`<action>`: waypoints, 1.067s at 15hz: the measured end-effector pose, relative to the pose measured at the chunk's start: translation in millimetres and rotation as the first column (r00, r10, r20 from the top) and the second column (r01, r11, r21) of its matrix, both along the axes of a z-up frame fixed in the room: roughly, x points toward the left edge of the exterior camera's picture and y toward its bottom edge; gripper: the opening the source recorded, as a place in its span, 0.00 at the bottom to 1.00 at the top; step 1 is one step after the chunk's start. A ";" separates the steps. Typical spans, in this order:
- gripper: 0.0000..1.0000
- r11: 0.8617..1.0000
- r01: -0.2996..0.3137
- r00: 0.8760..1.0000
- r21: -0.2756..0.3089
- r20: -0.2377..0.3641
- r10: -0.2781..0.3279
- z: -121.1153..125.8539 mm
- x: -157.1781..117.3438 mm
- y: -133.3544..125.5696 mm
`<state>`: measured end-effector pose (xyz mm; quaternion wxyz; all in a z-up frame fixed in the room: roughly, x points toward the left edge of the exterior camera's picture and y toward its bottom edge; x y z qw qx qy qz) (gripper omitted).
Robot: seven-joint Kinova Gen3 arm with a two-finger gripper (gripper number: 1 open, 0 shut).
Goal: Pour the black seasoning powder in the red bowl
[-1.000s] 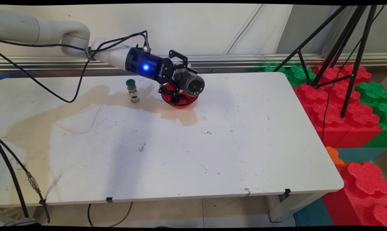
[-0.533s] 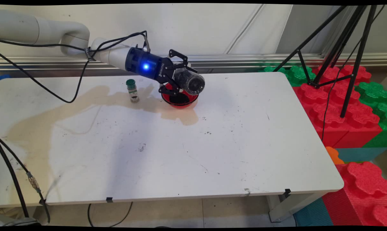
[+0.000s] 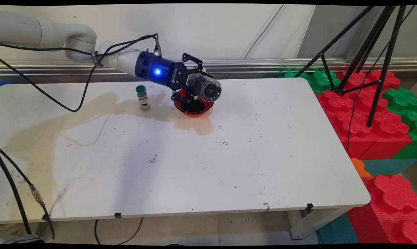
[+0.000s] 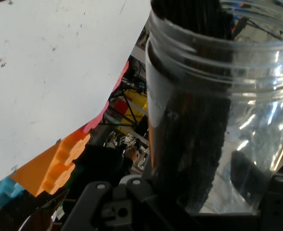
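The claw point(image 3: 198, 86) is clamped on a clear plastic jar point(image 3: 204, 88), tipped on its side above the red bowl point(image 3: 193, 105) at the far side of the desk point(image 3: 256, 148), mouth angled down as if emptying dark contents. A green-capped spice bottle point(image 3: 143, 98) stands upright near the bowl's left.

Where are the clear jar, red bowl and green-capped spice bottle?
clear jar point(image 3: 205, 87): main view, its side wall near the open mouth.
red bowl point(image 3: 194, 111): main view, its near rim.
green-capped spice bottle point(image 3: 143, 98): main view, its body.
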<state>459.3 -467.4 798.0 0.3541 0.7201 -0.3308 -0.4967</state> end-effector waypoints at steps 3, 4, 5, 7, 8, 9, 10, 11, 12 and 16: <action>0.00 1.000 -0.001 1.000 0.005 -0.005 0.001 0.4 -1.4 2.0; 0.00 1.000 -0.001 1.000 0.006 -0.006 0.001 0.5 -1.7 2.7; 0.00 1.000 -0.002 1.000 0.006 -0.007 0.002 0.5 -2.0 3.1; 0.00 1.000 -0.002 1.000 0.007 -0.009 0.002 0.7 -2.9 4.2; 0.00 1.000 -0.002 1.000 0.008 -0.011 0.002 0.9 -3.5 4.6; 0.00 1.000 -0.002 1.000 0.008 -0.011 0.002 1.0 -3.7 5.1; 0.00 1.000 -0.001 1.000 0.007 -0.012 0.001 1.0 -4.4 5.6; 0.00 1.000 -0.001 1.000 0.006 -0.013 0.001 1.1 -4.7 6.0; 0.00 1.000 0.000 1.000 0.004 -0.013 0.000 1.2 -5.1 6.3; 0.00 1.000 0.006 1.000 -0.008 -0.010 -0.007 0.9 -6.2 8.5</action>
